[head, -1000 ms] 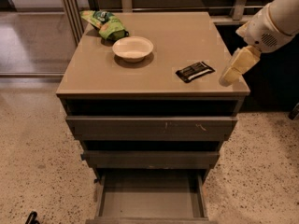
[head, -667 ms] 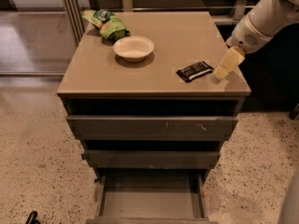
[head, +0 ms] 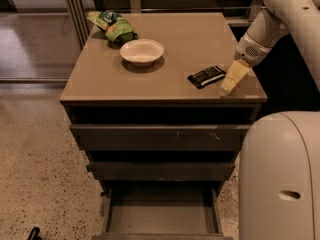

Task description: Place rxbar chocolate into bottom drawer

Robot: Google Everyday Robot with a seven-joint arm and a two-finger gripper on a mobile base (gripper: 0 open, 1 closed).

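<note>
- While the small flat black rxbar chocolate wrapper (head: pixel 206 76) lies on the grey-brown desk (head: pixel 175 39), near its front right corner, nothing of the task looks done beyond the approach.
- The shallow grey bottom drawer (head: pixel 160 219) stands pulled out and bare-floored, ready to receive it.
- The pale yellowish gripper (head: pixel 226 88) on the white arm hangs tip-down just beside the bar's right end. Whether it is parted or closed cannot be told, and it carries nothing.
- Left to do, by my judgement: grasp, lift, carry down, release.
- The bar's long axis runs roughly along the front edge, skewed, with its right end slightly farther back.
- The white bowl (head: pixel 142 51) and green chip bag (head: pixel 112 26) sit close together.
</note>
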